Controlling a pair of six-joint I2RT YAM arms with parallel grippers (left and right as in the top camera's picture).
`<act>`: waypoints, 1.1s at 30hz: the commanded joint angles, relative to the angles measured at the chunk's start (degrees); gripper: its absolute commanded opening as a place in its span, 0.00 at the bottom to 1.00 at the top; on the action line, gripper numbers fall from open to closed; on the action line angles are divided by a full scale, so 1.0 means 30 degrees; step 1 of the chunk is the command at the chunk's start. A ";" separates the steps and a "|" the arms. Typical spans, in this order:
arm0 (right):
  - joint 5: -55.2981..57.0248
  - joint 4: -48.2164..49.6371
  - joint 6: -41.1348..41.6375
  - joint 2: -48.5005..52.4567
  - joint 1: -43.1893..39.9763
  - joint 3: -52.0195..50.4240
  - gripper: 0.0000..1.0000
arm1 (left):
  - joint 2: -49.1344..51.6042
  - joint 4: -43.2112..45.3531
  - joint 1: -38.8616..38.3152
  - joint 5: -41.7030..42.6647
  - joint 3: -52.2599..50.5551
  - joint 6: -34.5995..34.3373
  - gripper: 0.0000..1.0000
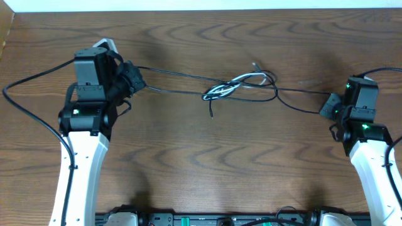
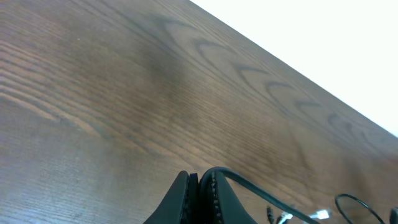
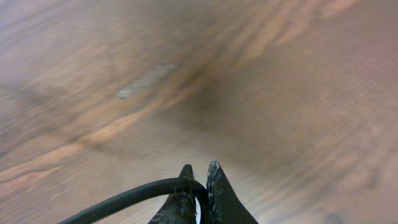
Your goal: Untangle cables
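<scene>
held above the table (image 1: 188, 169) as cables (image 1: 235, 88) strung from the left gripper (image 1: 137, 80) at left to the right gripper (image 1: 328, 107) at right, knotted between them, toward the far edge.

Dark wood-grain table (image 1: 207, 163); white strip (image 1: 188, 5) beyond far edge.

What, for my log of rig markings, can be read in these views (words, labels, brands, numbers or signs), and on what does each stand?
No readable text in any view.
cables: too thin to show any print.
arm housings: only green lights, no letters visible.
table: bare wood grain, no label.
Right wrist view: blurred, nothing legible.
</scene>
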 commanded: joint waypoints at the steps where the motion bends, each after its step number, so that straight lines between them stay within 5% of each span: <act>1: 0.6317 -0.0554 0.0896 -0.0117 -0.2091 0.0262 0.02 | -0.0138 0.0168 0.2288 -0.3759 0.0313 -0.1457 0.07; 5: 0.0663 0.0131 0.1166 -0.0117 -0.2295 0.0262 0.04 | 0.0087 -0.0102 0.2324 -0.0321 0.0306 -0.2004 0.07; 10: -0.9391 0.2004 -0.1647 -0.0117 -0.1756 0.0262 0.16 | 0.0889 -0.1574 0.0889 0.2382 0.0306 -0.0306 0.08; 15: -1.0491 0.1297 -0.2200 -0.0117 -0.0517 0.0262 0.30 | 0.1945 -0.2710 -0.1107 0.2397 0.0306 0.0714 0.08; 16: -1.0448 0.1027 -0.2426 -0.0117 -0.0262 0.0262 0.38 | 0.2215 -0.2892 -0.1668 0.2397 0.0306 0.1078 0.15; 17: -1.0375 0.0612 -0.2718 -0.0117 0.0029 0.0262 0.43 | 0.2543 -0.3038 -0.2331 0.2397 0.0306 0.1319 0.39; 22: -1.0171 -0.0896 -0.3410 -0.0102 0.0510 0.0255 0.58 | 0.4299 -0.3177 -0.5173 0.2404 0.0306 0.2127 0.64; 26: -0.9289 -0.1829 -0.3402 -0.0102 0.0510 0.0255 0.58 | 0.5982 -0.2936 -0.6958 0.2404 0.0306 0.2164 0.65; 33: -0.8772 -0.2215 -0.3402 -0.0102 0.0554 0.0262 0.60 | 0.8743 -0.0976 -0.9573 0.2914 0.0306 0.2149 0.42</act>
